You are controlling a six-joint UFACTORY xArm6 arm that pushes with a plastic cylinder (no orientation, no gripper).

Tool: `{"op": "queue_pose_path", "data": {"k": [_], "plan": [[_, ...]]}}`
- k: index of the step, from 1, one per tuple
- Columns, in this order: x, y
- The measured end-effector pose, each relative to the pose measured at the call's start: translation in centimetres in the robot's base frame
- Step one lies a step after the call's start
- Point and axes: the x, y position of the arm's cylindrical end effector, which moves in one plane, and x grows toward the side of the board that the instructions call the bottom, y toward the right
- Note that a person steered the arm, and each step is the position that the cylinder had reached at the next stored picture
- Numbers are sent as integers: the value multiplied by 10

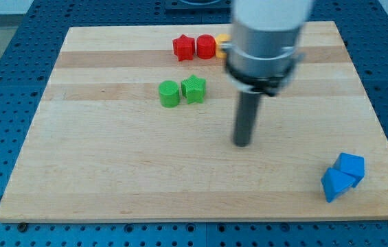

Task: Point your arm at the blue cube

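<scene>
The blue cube (350,167) sits near the board's lower right corner, touching a second blue block (334,184) of wedge-like shape just below and left of it. My tip (242,143) is on the board near its middle, well to the left of and slightly above both blue blocks. The arm's grey body (266,38) hangs above the rod at the view's top.
A green cylinder (169,94) and a green star-like block (194,89) sit together at upper middle. A red star-like block (183,47), a red block (205,46) and a yellow block (221,46), partly hidden by the arm, line the top edge. The wooden board (111,171) lies on a blue perforated table.
</scene>
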Motion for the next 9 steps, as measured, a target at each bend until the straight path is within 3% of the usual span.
{"op": "queue_pose_path", "data": {"k": [1,3,4,6,9], "plan": [[-11,-75],[-97,-167],[-116,-152],[-112,-89],[-30,-57]]}}
